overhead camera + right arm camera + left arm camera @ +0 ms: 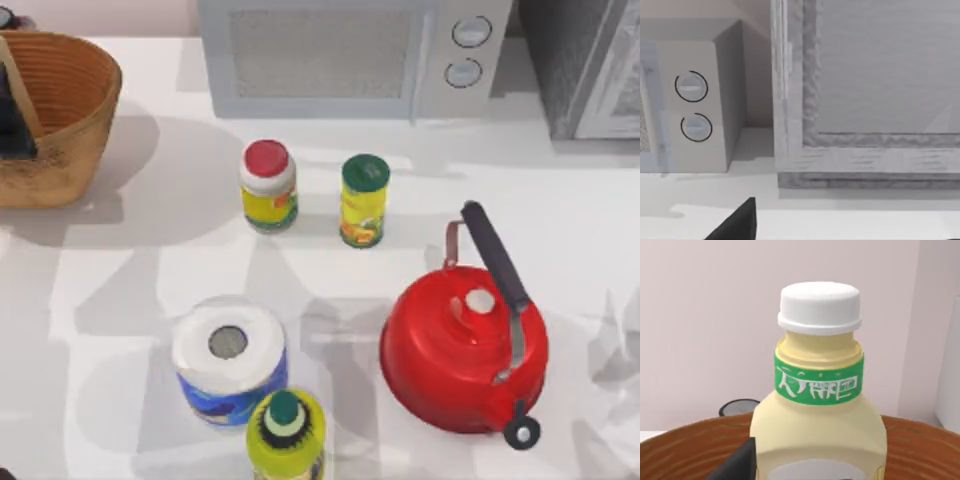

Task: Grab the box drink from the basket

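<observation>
The box drink (820, 440), pale yellow with a green band and a white screw cap (820, 307), stands upright and close up in the left wrist view, inside the basket (920, 450). One dark finger (735, 465) of my left gripper lies right beside the drink's side; the other finger is hidden. From above, the wicker basket (70, 100) sits at the table's far left corner, and my left gripper (10, 110) is a dark shape inside it that covers the drink. A dark finger (735, 225) of my right gripper hangs over bare table near the microwave.
A red-lidded jar (268, 186) and a green-lidded can (364, 200) stand mid-table. A red kettle (465, 345) is at the right, a paper roll (229, 360) and a yellow bottle (286, 435) near the front. The microwave (350, 55) lines the back.
</observation>
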You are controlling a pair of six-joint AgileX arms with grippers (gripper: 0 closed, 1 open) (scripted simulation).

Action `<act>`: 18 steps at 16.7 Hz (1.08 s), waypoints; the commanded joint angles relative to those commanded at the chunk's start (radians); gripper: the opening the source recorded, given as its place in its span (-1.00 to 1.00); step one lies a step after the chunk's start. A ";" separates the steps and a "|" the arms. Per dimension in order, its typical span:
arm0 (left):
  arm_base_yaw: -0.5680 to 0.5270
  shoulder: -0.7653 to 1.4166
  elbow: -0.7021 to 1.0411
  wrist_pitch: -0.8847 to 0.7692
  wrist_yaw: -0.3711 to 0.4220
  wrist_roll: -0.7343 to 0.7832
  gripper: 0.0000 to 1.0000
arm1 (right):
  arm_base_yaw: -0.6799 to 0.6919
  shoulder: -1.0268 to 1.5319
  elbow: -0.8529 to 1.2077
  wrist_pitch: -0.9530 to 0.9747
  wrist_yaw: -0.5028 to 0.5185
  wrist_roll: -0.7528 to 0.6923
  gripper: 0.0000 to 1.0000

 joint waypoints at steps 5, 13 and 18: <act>0.027 0.310 0.098 0.206 0.032 0.002 1.00 | 0.000 0.000 0.000 0.000 0.000 0.000 1.00; 0.040 0.456 0.147 0.306 0.047 0.003 1.00 | 0.000 0.000 0.000 0.000 0.000 0.000 1.00; 0.034 0.459 0.164 0.294 0.042 0.004 1.00 | 0.000 0.000 0.000 0.000 0.000 0.000 1.00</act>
